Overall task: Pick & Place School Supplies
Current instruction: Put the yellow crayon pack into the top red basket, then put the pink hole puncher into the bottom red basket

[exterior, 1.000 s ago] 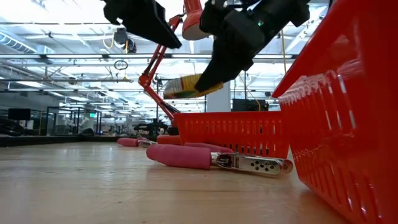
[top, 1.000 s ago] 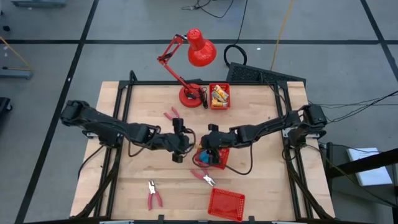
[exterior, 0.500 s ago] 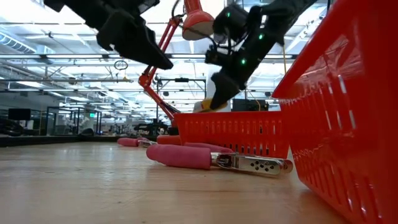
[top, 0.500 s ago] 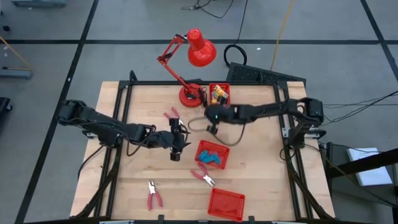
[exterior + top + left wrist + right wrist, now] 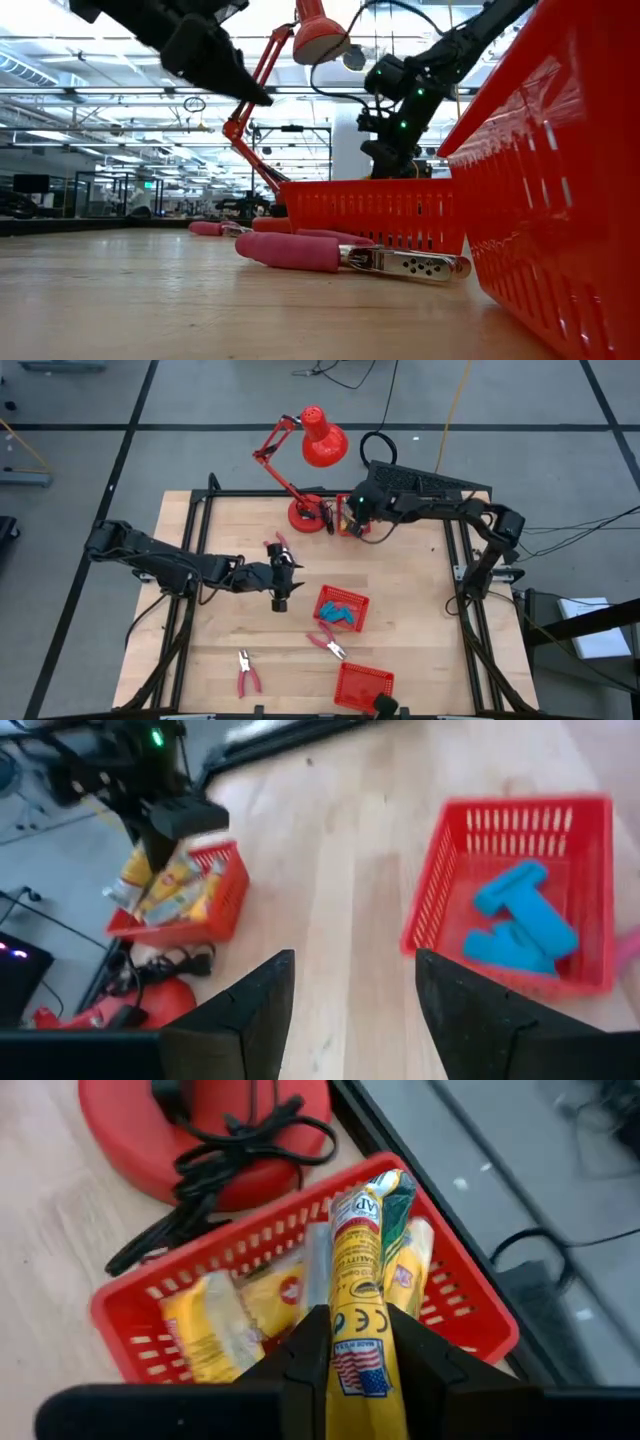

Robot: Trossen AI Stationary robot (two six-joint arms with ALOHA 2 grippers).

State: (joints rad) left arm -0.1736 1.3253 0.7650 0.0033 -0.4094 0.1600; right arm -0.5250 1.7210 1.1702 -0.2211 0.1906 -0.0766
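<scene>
My right gripper [image 5: 362, 1355] is shut on a yellow tube-like piece [image 5: 362, 1270] with dark marks, right over the far red basket [image 5: 470, 1312], which holds more yellow pieces [image 5: 215, 1330]. In the high view this gripper [image 5: 352, 510] is beside the lamp base. My left gripper [image 5: 280, 584] hangs open above the table, left of the middle basket [image 5: 340, 608]. Light-blue blocks [image 5: 515, 920] lie in that basket. Red-handled pliers [image 5: 328, 644] lie on the table near it; two more pairs [image 5: 247, 672] [image 5: 277, 545] lie apart. My right gripper pinches the yellow piece near its gripper-side end [image 5: 362, 1342] between the two fingers [image 5: 310, 1355], coming from above. The piece points out past the fingertips toward the basket's contents. I cannot tell whether its free end [image 5: 385, 1190] touches the pieces below.
A red desk lamp stands at the far edge; its base [image 5: 305, 515] and black cord [image 5: 230, 1150] lie right next to the far basket. A third red basket [image 5: 362, 687] sits at the near edge. Bare wood shows on the table's left and right sides.
My right gripper, shut on the yellow piece, has swung from above the middle basket toward the table's far edge and now hangs over the far basket by the lamp. My left gripper has drawn back a little toward the table's left, still open.
</scene>
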